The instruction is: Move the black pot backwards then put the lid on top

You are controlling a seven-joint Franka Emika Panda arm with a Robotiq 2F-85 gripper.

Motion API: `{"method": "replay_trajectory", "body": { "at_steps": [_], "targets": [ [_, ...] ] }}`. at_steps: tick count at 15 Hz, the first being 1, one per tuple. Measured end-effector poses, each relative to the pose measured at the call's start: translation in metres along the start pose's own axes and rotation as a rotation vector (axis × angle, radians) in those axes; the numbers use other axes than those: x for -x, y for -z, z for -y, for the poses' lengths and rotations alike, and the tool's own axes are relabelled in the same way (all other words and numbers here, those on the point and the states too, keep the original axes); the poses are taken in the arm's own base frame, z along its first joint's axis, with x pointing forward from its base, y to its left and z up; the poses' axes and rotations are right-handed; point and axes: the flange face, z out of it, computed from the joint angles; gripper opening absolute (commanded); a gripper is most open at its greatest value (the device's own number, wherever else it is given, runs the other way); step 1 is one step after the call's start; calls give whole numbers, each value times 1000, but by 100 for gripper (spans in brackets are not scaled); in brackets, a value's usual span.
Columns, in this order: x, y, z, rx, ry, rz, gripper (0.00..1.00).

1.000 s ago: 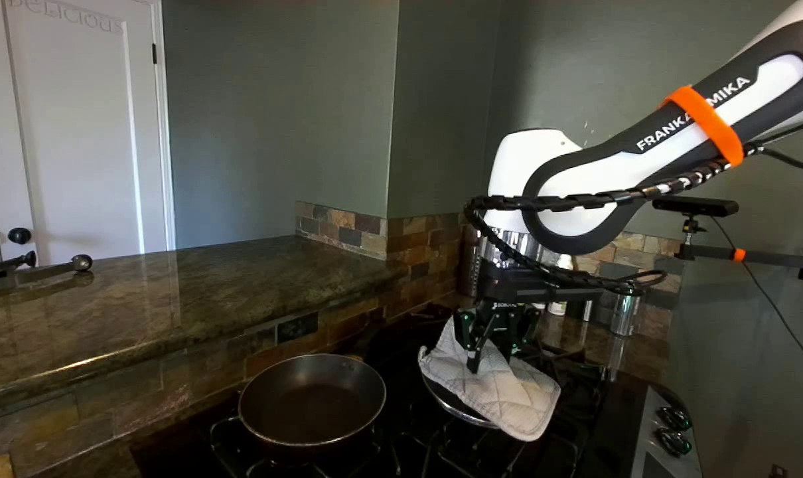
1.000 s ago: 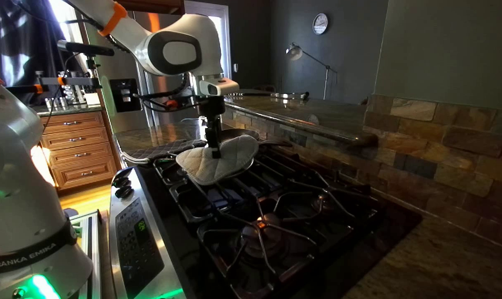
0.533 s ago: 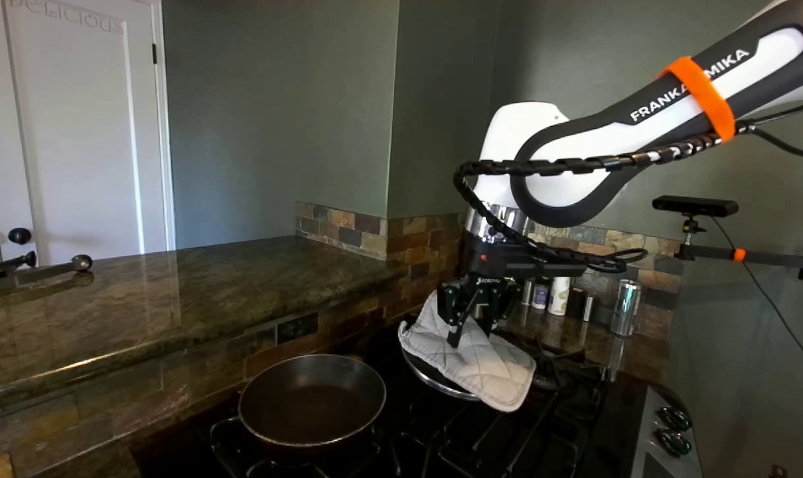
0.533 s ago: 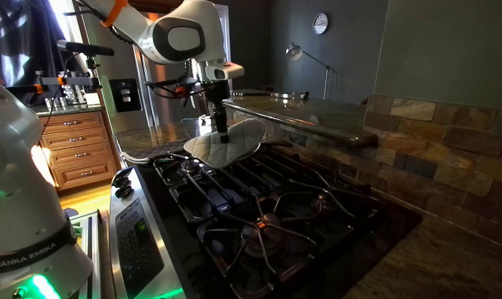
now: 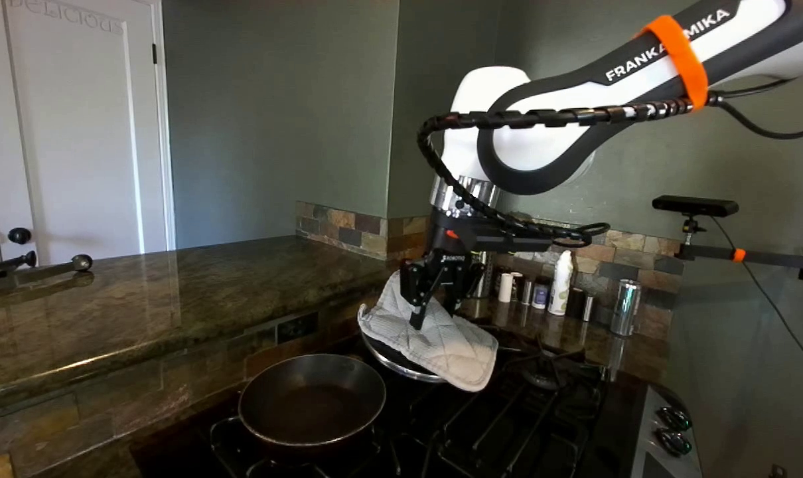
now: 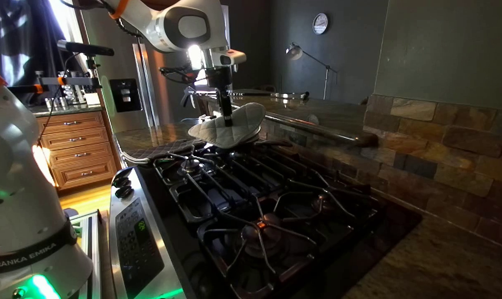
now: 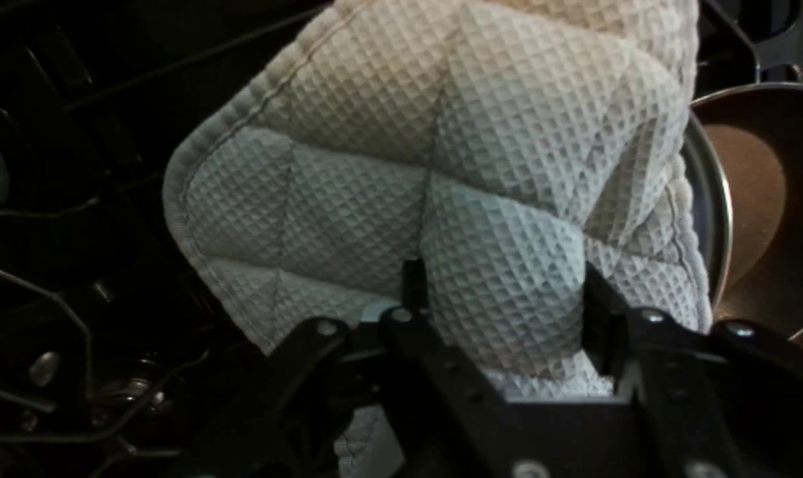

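The black pot (image 5: 312, 401) sits on a burner; its inside also shows in the wrist view (image 7: 766, 206). In an exterior view its body is hidden behind the pad and its handle (image 6: 276, 143) shows. My gripper (image 5: 435, 315) is shut on a bulge of the white quilted pad (image 5: 458, 348), also seen in both other views (image 6: 218, 132) (image 7: 355, 206). The pad drapes over a round metal-rimmed lid (image 5: 401, 367), whose rim shows in the wrist view (image 7: 721, 212). What the fingers grip inside the pad is hidden. Lid and pad hang tilted above the grates, beside and beyond the pot.
Black stove grates (image 6: 255, 199) lie below. A raised stone counter (image 5: 176, 299) runs along the stove with a tiled wall under it. Several bottles and cans (image 5: 559, 285) stand at the back. A dark quilted mat (image 6: 164, 150) lies beyond the stove.
My gripper has risen and moved toward the pot, carrying the pad and the metal-rimmed lid together. They have come closer to the pot's rim. The pot has not moved.
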Motion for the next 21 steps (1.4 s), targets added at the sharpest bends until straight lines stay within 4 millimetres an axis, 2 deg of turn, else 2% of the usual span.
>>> {"method": "replay_trajectory", "body": {
  "at_steps": [5,10,15,21],
  "targets": [
    [-12,-1,50,-4,90,3,30],
    [-22,-10,92,18,193,-2,30],
    [-29,-23,123,49,278,-14,30],
    [-32,-41,148,78,332,-17,30]
  ]
}}
